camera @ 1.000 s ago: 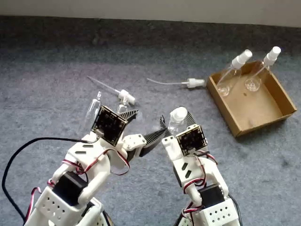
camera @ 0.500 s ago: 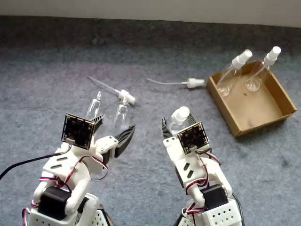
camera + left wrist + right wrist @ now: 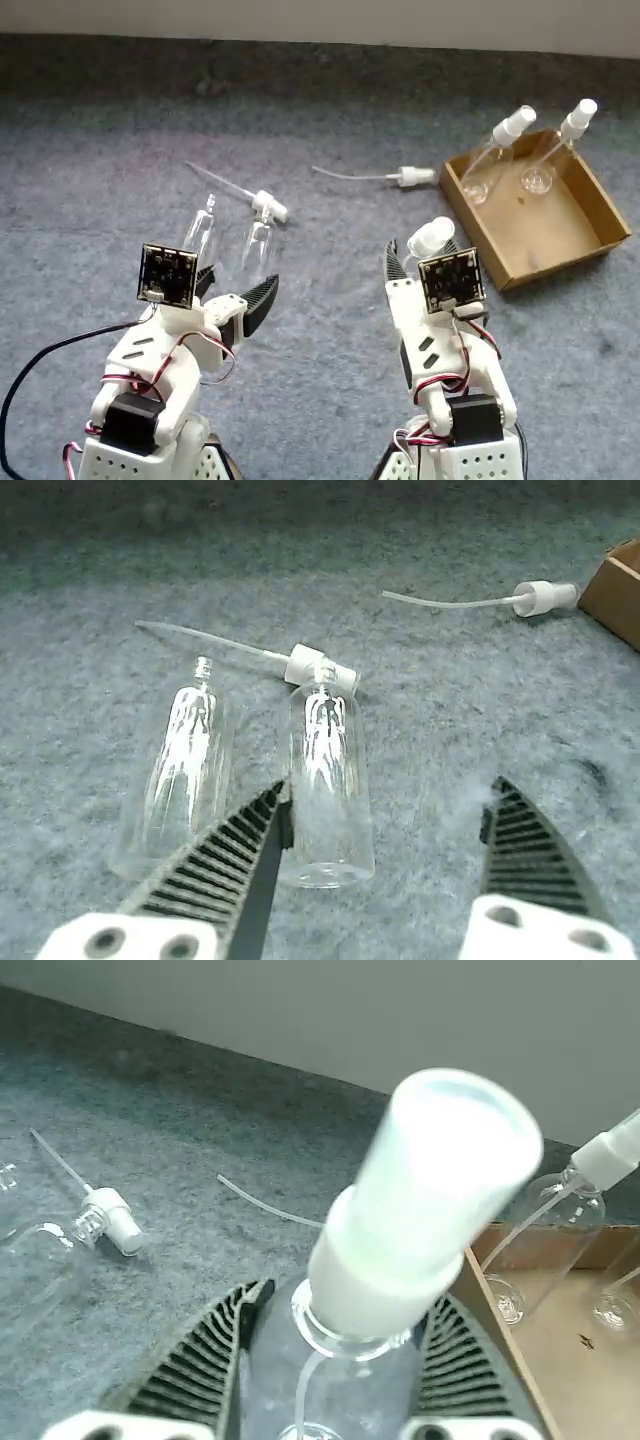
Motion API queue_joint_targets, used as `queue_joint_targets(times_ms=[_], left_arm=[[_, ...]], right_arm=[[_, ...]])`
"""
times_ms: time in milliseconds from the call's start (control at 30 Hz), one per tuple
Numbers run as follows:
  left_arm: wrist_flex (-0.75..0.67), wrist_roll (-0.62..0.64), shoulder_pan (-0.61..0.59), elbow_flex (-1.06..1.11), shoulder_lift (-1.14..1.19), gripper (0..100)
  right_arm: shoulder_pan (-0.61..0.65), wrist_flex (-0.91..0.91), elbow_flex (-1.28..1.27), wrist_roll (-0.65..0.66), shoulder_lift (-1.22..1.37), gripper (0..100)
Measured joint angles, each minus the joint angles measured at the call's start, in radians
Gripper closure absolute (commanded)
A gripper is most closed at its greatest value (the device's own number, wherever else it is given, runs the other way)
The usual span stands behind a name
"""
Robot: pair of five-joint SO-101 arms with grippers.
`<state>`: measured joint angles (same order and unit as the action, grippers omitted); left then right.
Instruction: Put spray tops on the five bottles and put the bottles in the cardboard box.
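My right gripper [image 3: 420,258] [image 3: 350,1305] is shut on a clear bottle fitted with a white spray top [image 3: 431,238] [image 3: 430,1190], held upright just left of the cardboard box [image 3: 560,262] [image 3: 570,1380]. Two capped bottles [image 3: 505,142] [image 3: 560,1210] lean in the box's far corner. My left gripper [image 3: 235,290] [image 3: 388,795] stands open just in front of two bare bottles [image 3: 200,235] [image 3: 185,770] lying side by side, one [image 3: 257,245] [image 3: 325,770] close to its finger. One loose spray top [image 3: 268,206] [image 3: 320,667] lies at their necks; another [image 3: 415,177] [image 3: 545,595] lies near the box.
Grey carpet covers the table. A pale wall [image 3: 320,18] runs along the far edge. Open carpet lies between the two arms and in front of the box. A black cable [image 3: 40,350] trails from the left arm.
The left gripper drew away from the bottle in the right gripper and swung back left in front of the bare bottles. The right gripper carried its capped bottle rightward toward the box.
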<state>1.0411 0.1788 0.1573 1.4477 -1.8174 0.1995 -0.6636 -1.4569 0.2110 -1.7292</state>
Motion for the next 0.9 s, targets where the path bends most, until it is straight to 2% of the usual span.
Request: queue_joint_targets(times_ms=[533,733,900], left_arm=[[0.0,0.008,-0.008,0.041,0.0,73],[0.0,0.008,-0.008,0.041,0.0,73],[0.0,0.008,-0.008,0.041,0.0,73]], right_arm=[[-0.006,-0.071,0.206,0.046,0.003,91.9],[-0.023,-0.144,0.414,0.046,0.249,91.9],[-0.146,-0.144,0.58,0.046,0.448,91.9]])
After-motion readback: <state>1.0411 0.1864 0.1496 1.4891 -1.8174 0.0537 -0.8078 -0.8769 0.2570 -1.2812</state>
